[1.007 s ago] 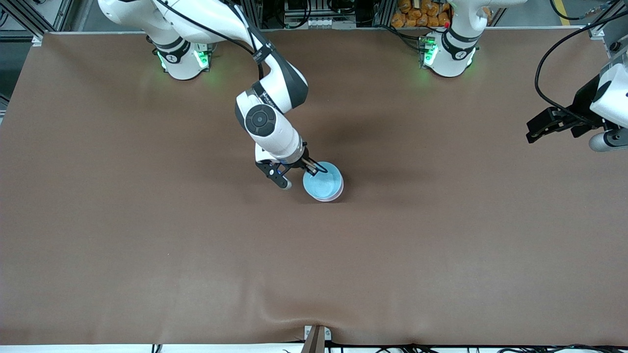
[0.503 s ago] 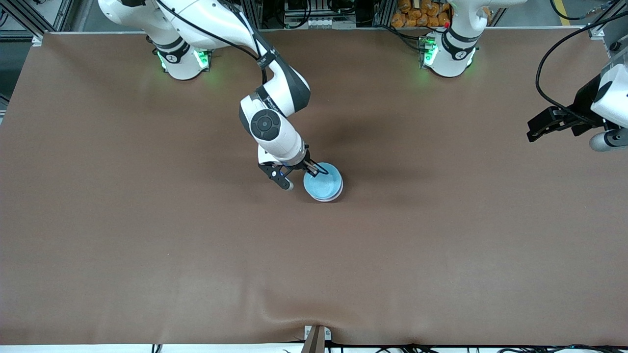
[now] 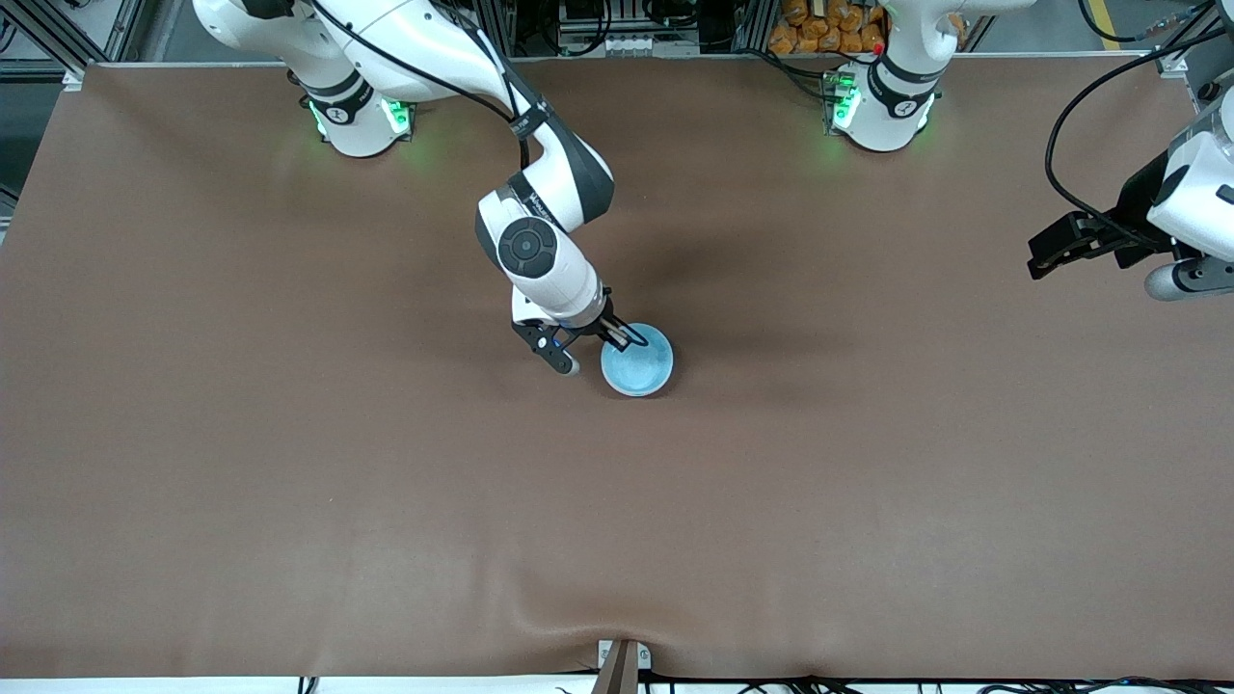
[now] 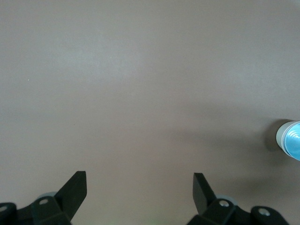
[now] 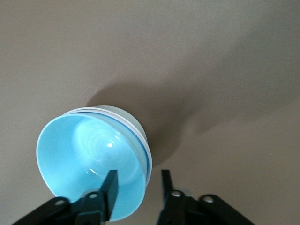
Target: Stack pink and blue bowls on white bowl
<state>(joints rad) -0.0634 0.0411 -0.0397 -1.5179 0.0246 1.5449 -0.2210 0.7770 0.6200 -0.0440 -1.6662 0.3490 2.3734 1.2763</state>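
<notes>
Right gripper [image 3: 596, 349] astride blue bowl [image 3: 637, 360] rim, fingers parted, gripping nothing; white bowl [image 5: 140, 136] nested beneath. Left gripper [image 4: 139, 192] wide open, empty, waiting over bare table [image 3: 289, 482].

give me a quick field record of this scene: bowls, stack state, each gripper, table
top bowl: small round light sky-blue plastic bowl, nested in the stack
under it: a white rim shows just below the blue one; a pink bowl is not clearly visible
stack place: mid-table, resting on the brown table cover
right gripper: at the stack, one finger inside the blue bowl, one outside its wall, fingers apart with a gap at the wall
left gripper: open, waiting above bare table at the left arm's end
stack state: blue bowl seated on top
</notes>
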